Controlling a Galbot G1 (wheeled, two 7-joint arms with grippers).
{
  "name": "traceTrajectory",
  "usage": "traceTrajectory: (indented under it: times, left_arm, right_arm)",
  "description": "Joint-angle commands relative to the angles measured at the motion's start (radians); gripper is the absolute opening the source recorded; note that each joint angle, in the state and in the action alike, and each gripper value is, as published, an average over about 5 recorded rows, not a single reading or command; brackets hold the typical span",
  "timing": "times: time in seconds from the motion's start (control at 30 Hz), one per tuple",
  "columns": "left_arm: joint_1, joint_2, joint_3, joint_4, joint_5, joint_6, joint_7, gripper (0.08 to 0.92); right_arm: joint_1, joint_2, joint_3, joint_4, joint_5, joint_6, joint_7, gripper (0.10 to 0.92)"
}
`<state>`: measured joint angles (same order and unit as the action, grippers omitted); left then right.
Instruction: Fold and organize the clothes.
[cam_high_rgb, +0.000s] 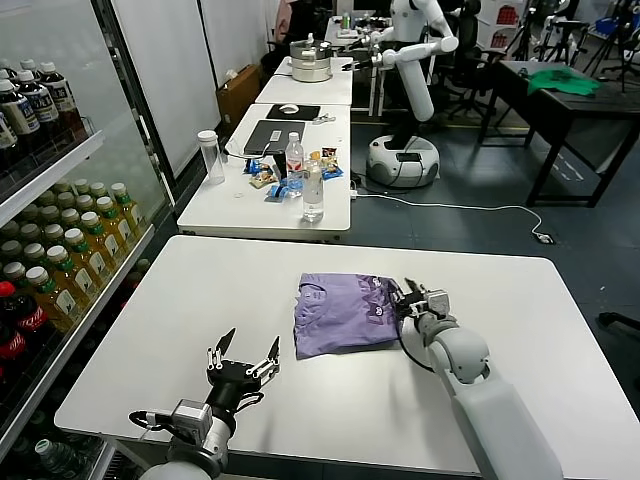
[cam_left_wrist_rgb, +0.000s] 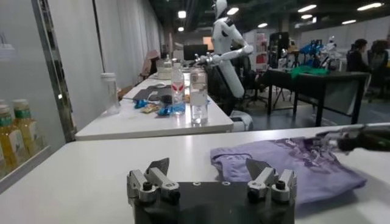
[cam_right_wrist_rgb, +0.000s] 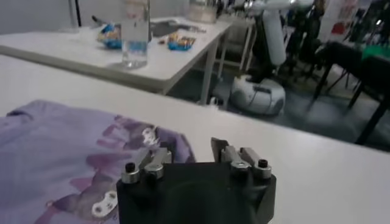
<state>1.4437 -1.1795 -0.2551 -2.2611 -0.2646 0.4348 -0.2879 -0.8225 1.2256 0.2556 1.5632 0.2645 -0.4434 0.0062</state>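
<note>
Lavender T-shirt (cam_high_rgb: 343, 312) folded, rumpled; right gripper (cam_high_rgb: 412, 297) fingers narrow at edge, left gripper (cam_high_rgb: 243, 362) wide.

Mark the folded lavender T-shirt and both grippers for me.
Folded lavender T-shirt (cam_high_rgb: 340, 315), head view, middle of its top face.
Right gripper (cam_high_rgb: 408, 296), head view, between its fingertips at the shirt's right edge.
Left gripper (cam_high_rgb: 245, 352), head view, between its spread fingertips.

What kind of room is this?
Probably a robot lab. Another white robot stands behind, desks hold a laptop and snacks, and shelves of drink bottles line the left. A purple shirt lies on the white table.
</note>
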Motion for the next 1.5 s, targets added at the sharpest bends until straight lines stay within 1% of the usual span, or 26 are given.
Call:
traceTrajectory:
  times: [0.03,0.1,0.2,0.27,0.37,0.5,0.73,1.03,1.2,1.5]
  left_arm:
    - [-0.004,0.005,-0.009,0.004,-0.007,-0.007,0.006,0.823]
    - [-0.005,0.006,-0.011,0.005,-0.008,-0.011,0.009,0.823]
    - [-0.004,0.007,-0.012,0.007,-0.008,-0.022,0.012,0.823]
    - [-0.002,0.007,-0.015,0.008,-0.008,-0.034,0.014,0.823]
    - [0.006,0.01,-0.024,0.008,-0.011,-0.054,0.023,0.823]
    - [0.02,0.019,-0.038,0.005,-0.018,-0.073,0.036,0.823]
    - [0.034,0.029,-0.055,0.0,-0.029,-0.085,0.045,0.823]
    - [0.044,0.036,-0.071,-0.008,-0.036,-0.09,0.048,0.823]
    - [0.048,0.042,-0.077,-0.017,-0.042,-0.092,0.051,0.823]
    - [0.058,0.053,-0.096,-0.023,-0.052,-0.098,0.055,0.823]
  right_arm:
    - [-0.365,-0.033,0.194,0.412,-0.089,0.21,0.022,0.56]
    - [-0.49,-0.012,0.255,0.513,-0.105,0.21,0.018,0.612]
    - [-0.668,0.037,0.327,0.624,-0.123,0.236,0.014,0.698]
    - [-0.754,0.068,0.359,0.668,-0.151,0.272,0.015,0.757]
    - [-0.841,0.106,0.381,0.701,-0.188,0.307,0.016,0.808]
    - [-0.891,0.138,0.376,0.709,-0.212,0.329,0.003,0.821]
    - [-0.889,0.16,0.361,0.711,-0.253,0.334,-0.002,0.823]
    - [-0.864,0.182,0.366,0.695,-0.312,0.372,0.055,0.823]
    - [-0.857,0.189,0.352,0.698,-0.35,0.371,0.063,0.823]
    - [-0.839,0.194,0.329,0.679,-0.354,0.352,0.081,0.823]
